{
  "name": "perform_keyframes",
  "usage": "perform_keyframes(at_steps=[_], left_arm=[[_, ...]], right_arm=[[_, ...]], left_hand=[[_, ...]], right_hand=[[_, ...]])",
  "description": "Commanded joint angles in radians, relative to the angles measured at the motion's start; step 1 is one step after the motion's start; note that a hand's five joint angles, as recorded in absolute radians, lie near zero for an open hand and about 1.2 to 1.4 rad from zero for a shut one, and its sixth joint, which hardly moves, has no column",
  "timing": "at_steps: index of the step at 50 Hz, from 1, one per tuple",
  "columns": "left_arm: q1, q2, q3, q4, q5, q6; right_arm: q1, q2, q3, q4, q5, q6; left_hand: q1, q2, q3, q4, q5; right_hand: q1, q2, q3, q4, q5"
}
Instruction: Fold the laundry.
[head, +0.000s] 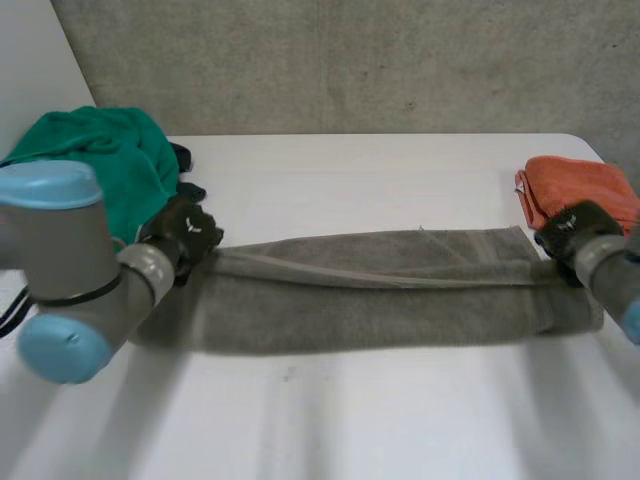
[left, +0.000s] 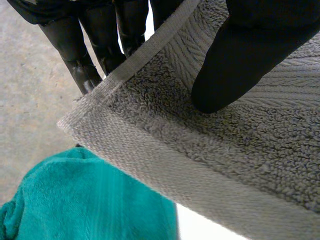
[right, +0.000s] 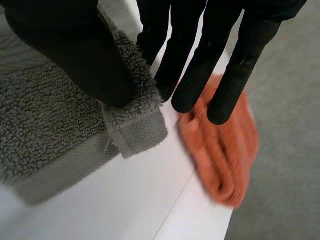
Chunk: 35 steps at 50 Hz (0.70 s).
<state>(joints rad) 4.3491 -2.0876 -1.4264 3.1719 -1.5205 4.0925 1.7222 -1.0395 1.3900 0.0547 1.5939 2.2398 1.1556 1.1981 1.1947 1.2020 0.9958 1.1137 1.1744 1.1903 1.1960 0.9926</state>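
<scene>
**Asker:** Where is the laundry, and what are your hands doing?

**Robot:** A grey towel (head: 370, 290) lies as a long band across the middle of the white table (head: 350, 410), running from left to right. My left hand (head: 185, 232) is at its left end, pinching the hemmed edge between thumb and fingers. My right hand (head: 572, 232) is at the right end, with the thumb pressing a corner against the fingers behind it.

**Asker:** How far along is the folding?

**Robot:** I judge it partly done. The towel looks doubled lengthwise, with one layer lying over another, but it has not yet been folded across its length. An orange cloth (head: 580, 185) sits at the far right, just beyond my right hand, and appears neatly folded. A green cloth (head: 100, 160) is heaped at the far left and looks unfolded, so it is probably left to do.
</scene>
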Motion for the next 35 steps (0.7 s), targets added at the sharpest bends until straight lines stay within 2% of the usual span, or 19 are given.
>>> perform_keyframes(at_steps=[1, 8, 9, 10, 11, 12, 13, 14, 15, 18, 22, 25, 29, 32, 35], left_arm=[[-0.026, -0.167, 0.204, -0.018, -0.125, -0.023], [-0.028, -0.241, 0.328, -0.009, -0.139, -0.024], [-0.029, -0.249, 0.345, -0.009, -0.141, -0.026], [-0.031, -0.256, 0.365, -0.01, -0.144, -0.026], [-0.033, -0.262, 0.374, -0.012, -0.144, -0.026], [-0.045, -0.272, 0.391, -0.013, -0.144, -0.026], [-0.051, -0.273, 0.399, -0.017, -0.138, -0.026], [-0.057, -0.273, 0.402, -0.017, -0.135, -0.026], [-0.062, -0.275, 0.405, -0.015, -0.133, -0.026], [-0.069, -0.27, 0.411, -0.009, -0.133, -0.032], [-0.071, -0.208, 0.423, 0.002, -0.135, -0.082], [-0.068, -0.151, 0.413, 0.002, -0.133, -0.135], [-0.066, -0.075, 0.371, -0.001, -0.132, -0.245], [-0.065, 0.007, 0.282, -0.001, -0.112, -0.349], [-0.063, 0.043, 0.224, 0.002, -0.087, -0.397]], right_arm=[[0.043, 0.168, -0.184, -0.091, 0.014, 0.0], [0.073, 0.314, -0.356, -0.168, 0.018, -0.003], [0.073, 0.328, -0.377, -0.176, 0.024, -0.002], [0.073, 0.338, -0.4, -0.179, 0.032, -0.002], [0.076, 0.351, -0.417, -0.179, 0.038, -0.002], [0.08, 0.364, -0.437, -0.177, 0.047, -0.006], [0.085, 0.366, -0.445, -0.176, 0.051, -0.006], [0.086, 0.365, -0.445, -0.177, 0.049, -0.003], [0.089, 0.36, -0.445, -0.182, 0.046, 0.001], [0.094, 0.291, -0.445, -0.19, 0.048, 0.033], [0.082, 0.14, -0.405, -0.188, 0.038, 0.186], [0.083, 0.081, -0.37, -0.187, 0.026, 0.245], [0.06, -0.049, -0.278, -0.158, -0.041, 0.305], [-0.025, -0.131, -0.165, -0.045, -0.17, 0.32], [-0.085, -0.149, -0.102, 0.089, -0.242, 0.326]], left_hand=[[0.241, 0.198, 0.202, 0.194, 0.226], [0.241, 0.198, 0.202, 0.194, 0.226], [0.241, 0.198, 0.202, 0.194, 0.226], [0.07, 0.027, 0.03, 0.023, 0.055], [-0.339, -0.382, -0.378, -0.385, -0.354], [-0.981, -1.024, -1.02, -1.027, -0.996], [-0.879, -0.922, -0.918, -0.926, -0.894], [-0.877, -0.92, -0.917, -0.924, -0.892], [-0.981, -1.024, -1.02, -1.027, -0.996], [-0.981, -1.024, -1.02, -1.027, -0.996], [-0.981, -1.024, -1.02, -1.027, -0.996], [-0.981, -1.024, -1.02, -1.027, -0.996], [-0.981, -1.024, -1.02, -1.027, -0.996], [-0.981, -1.024, -1.02, -1.027, -0.996], [-0.981, -1.024, -1.02, -1.027, -0.996]], right_hand=[[0.283, 0.222, 0.206, 0.2, 0.229], [0.283, 0.222, 0.206, 0.2, 0.229], [0.214, 0.153, 0.137, 0.132, 0.16], [-0.159, -0.22, -0.235, -0.241, -0.212], [-0.782, -0.842, -0.858, -0.864, -0.835], [-0.939, -1.0, -1.016, -1.021, -0.993], [-0.939, -1.0, -1.016, -1.021, -0.993], [-0.939, -1.0, -1.016, -1.021, -0.993], [-0.939, -1.0, -1.016, -1.021, -0.993], [-0.939, -1.0, -1.016, -1.021, -0.993], [-0.939, -1.0, -1.016, -1.021, -0.993], [-0.939, -1.0, -1.016, -1.021, -0.993], [-0.939, -1.0, -1.016, -1.021, -0.993], [-0.939, -1.0, -1.016, -1.021, -0.993], [-0.939, -1.0, -1.016, -1.021, -0.993]])
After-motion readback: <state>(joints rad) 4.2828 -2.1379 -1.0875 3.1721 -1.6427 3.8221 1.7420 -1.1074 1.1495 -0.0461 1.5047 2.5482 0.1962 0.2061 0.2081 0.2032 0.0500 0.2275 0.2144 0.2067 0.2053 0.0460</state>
